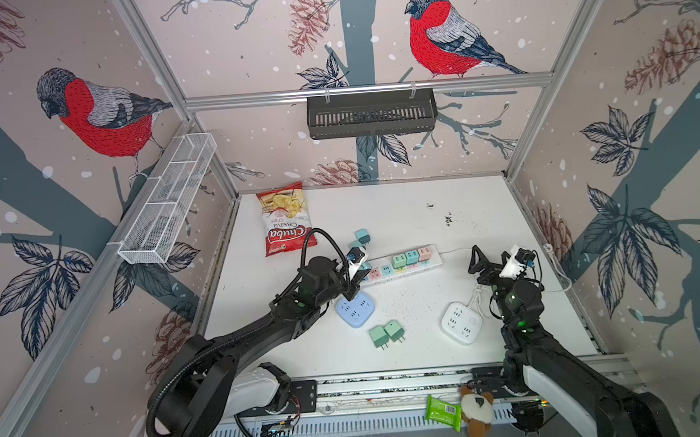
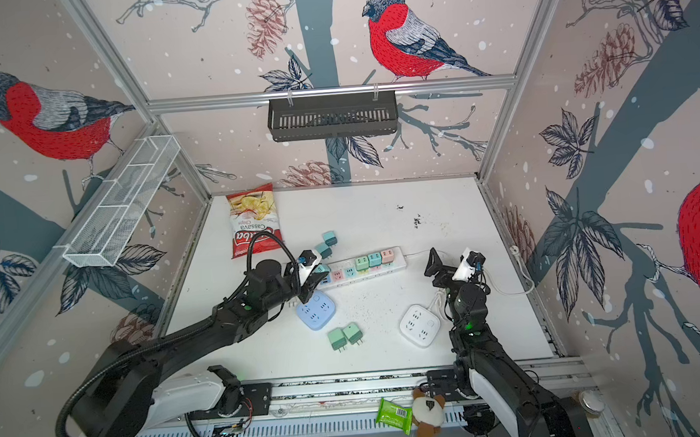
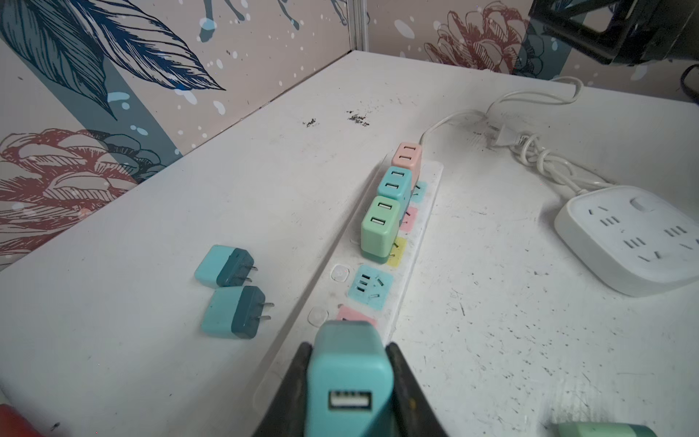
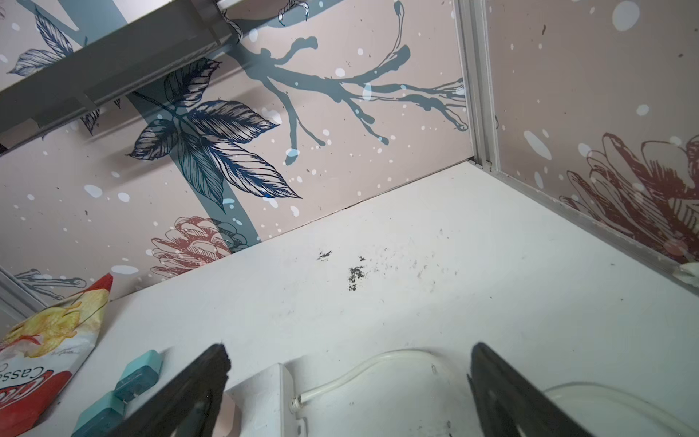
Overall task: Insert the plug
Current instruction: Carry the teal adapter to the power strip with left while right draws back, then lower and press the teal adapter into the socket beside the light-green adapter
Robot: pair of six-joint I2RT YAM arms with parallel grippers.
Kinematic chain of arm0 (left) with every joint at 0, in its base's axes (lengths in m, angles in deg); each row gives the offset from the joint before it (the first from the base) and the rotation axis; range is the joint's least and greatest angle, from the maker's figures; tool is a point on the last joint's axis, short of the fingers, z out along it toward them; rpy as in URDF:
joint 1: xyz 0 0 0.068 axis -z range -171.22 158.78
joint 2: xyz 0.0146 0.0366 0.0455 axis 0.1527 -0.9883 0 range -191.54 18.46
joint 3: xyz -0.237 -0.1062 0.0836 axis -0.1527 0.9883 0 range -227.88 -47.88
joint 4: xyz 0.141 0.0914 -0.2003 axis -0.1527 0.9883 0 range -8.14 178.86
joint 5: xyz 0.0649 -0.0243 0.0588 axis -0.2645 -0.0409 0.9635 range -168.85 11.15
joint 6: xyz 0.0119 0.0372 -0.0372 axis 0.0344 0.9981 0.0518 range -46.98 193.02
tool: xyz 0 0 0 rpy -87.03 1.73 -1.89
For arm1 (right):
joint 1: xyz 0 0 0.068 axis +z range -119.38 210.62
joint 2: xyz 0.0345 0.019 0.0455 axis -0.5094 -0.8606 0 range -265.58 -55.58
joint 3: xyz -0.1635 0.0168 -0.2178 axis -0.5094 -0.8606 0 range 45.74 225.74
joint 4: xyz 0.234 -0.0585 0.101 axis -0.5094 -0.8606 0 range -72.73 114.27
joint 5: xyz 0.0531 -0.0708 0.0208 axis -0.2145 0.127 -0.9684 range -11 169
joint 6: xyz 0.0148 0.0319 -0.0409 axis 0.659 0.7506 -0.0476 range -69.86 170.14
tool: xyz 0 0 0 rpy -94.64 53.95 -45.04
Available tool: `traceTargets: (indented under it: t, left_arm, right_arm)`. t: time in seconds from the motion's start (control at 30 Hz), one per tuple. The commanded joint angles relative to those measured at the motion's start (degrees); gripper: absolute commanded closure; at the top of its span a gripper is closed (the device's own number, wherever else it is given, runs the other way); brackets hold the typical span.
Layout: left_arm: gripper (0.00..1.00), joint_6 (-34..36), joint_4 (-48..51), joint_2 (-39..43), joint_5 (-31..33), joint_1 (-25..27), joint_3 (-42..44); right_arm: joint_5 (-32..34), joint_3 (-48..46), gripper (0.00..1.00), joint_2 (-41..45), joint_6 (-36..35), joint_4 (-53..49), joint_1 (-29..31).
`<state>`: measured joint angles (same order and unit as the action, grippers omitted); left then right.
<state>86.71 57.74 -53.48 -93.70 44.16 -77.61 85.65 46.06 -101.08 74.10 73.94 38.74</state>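
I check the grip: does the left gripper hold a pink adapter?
No, the left gripper is shut on a teal adapter.

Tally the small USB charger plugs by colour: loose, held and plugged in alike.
Teal charger plugs: 4, one clamped between the jaws of the left gripper
Green charger plugs: 3
Pink charger plug: 1, in the long white power strip
Total: 8

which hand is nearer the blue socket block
Left. The left hand, gripping a teal plug, is at the far edge of the blue socket block; the right hand hovers far to its right.
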Motion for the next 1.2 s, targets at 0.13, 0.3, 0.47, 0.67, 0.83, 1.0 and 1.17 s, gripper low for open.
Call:
traceTargets:
  t: [0.13,0.3,0.47,0.67,0.83,1.0,1.17]
  left_arm:
    - [1.00,8.4,9.9,-6.5,-4.0,-0.1,-7.6]
    - [1.00,12.0,15.1,-9.1,-4.6,-0.8,-12.2]
    - [1.00,12.8,19.4,-13.4,-3.8,-1.3,-17.5]
    - [1.00,13.1,22.6,-18.0,-3.3,-1.2,-22.8]
    - [1.00,15.2,24.7,-21.4,-3.9,-1.2,-27.1]
    - [1.00,17.4,29.3,-24.8,-3.5,-1.1,-33.0]
    - [1.00,18.1,31.1,-25.9,-4.2,0.8,-33.6]
  right_arm:
    - [-3.1,2.0,0.00,-5.2,0.6,3.7,0.6]
    - [-3.2,2.9,0.00,-6.9,0.6,3.5,0.7]
    - [-2.8,2.0,0.00,-5.6,0.5,4.1,0.9]
    - [-2.6,2.0,0.00,-5.6,0.6,4.2,0.9]
    - [-2.3,1.5,0.00,-5.0,0.5,4.3,1.3]
    - [-2.3,2.0,0.00,-5.7,0.3,4.0,1.3]
    - [-1.9,1.7,0.00,-5.2,0.1,4.1,1.6]
